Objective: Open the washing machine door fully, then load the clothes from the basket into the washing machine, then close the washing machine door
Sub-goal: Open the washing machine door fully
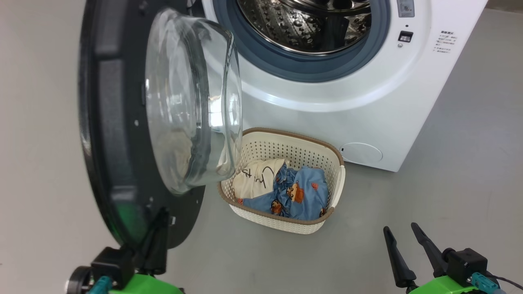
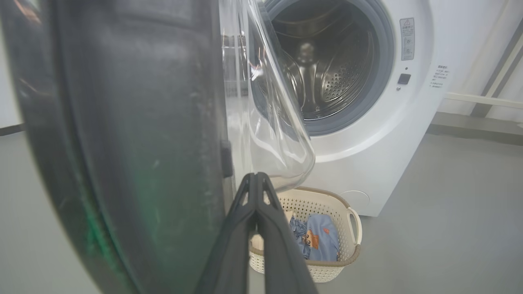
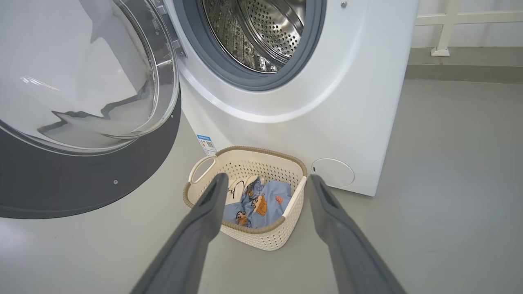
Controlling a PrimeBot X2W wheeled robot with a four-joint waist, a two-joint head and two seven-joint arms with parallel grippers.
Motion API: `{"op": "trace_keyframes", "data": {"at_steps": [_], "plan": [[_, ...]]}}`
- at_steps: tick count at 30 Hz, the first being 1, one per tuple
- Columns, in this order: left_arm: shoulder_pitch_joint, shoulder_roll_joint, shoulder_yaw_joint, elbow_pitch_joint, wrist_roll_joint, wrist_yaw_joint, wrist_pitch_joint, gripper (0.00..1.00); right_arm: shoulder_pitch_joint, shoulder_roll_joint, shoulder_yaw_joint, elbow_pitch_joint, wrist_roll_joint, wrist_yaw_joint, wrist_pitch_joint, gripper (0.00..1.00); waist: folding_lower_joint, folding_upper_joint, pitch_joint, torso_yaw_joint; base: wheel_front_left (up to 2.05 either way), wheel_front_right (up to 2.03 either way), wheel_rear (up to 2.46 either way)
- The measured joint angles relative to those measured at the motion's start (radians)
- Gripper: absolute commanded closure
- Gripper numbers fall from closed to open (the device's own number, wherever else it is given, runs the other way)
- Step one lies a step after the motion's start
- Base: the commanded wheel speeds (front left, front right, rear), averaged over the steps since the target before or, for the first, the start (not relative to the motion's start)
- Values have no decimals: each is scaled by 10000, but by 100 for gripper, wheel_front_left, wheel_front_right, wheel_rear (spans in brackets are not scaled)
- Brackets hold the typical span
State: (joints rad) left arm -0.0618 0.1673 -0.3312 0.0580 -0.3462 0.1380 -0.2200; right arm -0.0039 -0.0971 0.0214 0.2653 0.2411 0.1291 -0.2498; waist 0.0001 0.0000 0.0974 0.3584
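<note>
1. Head view: the washing machine door (image 1: 114, 122) stands swung open at the left, its clear glass bowl (image 1: 192, 102) bulging towards the washing machine (image 1: 327, 106). The steel drum (image 1: 302, 24) lies exposed inside the grey seal (image 1: 294, 69). The basket (image 1: 282, 222) sits on the floor (image 1: 449, 183) just before the machine's lower front, with its left end behind the glass bowl. In it, the cream garment (image 1: 255, 179) lies at the left and the blue garment (image 1: 304, 194) at the right, touching each other. The left gripper (image 1: 163, 214) rises at the lower left against the door's bottom edge. The right gripper (image 1: 400, 227) hangs over bare floor at the lower right, well apart from the basket.

2. Left wrist view: the left gripper's two fingers are pressed tight together with nothing between them. Their tips lie just beside the door's dark inner face, below the glass bowl; whether they touch the door cannot be told. The basket shows beyond them, with the blue garment inside.

3. Right wrist view: the right gripper's fingers are spread wide and empty, and the basket appears between them farther off. The door hangs at the left. A round flap (image 3: 333, 172) sits low on the machine, just beside the basket.
</note>
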Motion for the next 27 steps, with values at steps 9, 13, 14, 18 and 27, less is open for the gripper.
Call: {"op": "trace_keyframes", "data": {"at_steps": [9,13,14,18,27], "plan": [[-97,305,955,529,-430,174,-132,100,-334,-249,382,-261,-6,0,0,0,0,0,356,115,0,0,0],[-362,384,1542,915,-688,274,-192,100,-710,-372,790,-284,-21,0,0,0,0,1,575,124,0,0,0],[-430,405,1670,997,-706,301,-194,100,-817,-389,892,-286,-21,0,0,0,0,0,630,126,0,0,0],[-662,408,2094,1243,-899,337,-267,100,-1204,-514,1231,-291,-23,0,0,0,-1,0,842,155,0,0,0],[-1159,-81,2740,1499,-972,316,-280,100,-1433,-665,1751,-408,-111,0,17,0,0,1,1071,637,0,0,0]]}}
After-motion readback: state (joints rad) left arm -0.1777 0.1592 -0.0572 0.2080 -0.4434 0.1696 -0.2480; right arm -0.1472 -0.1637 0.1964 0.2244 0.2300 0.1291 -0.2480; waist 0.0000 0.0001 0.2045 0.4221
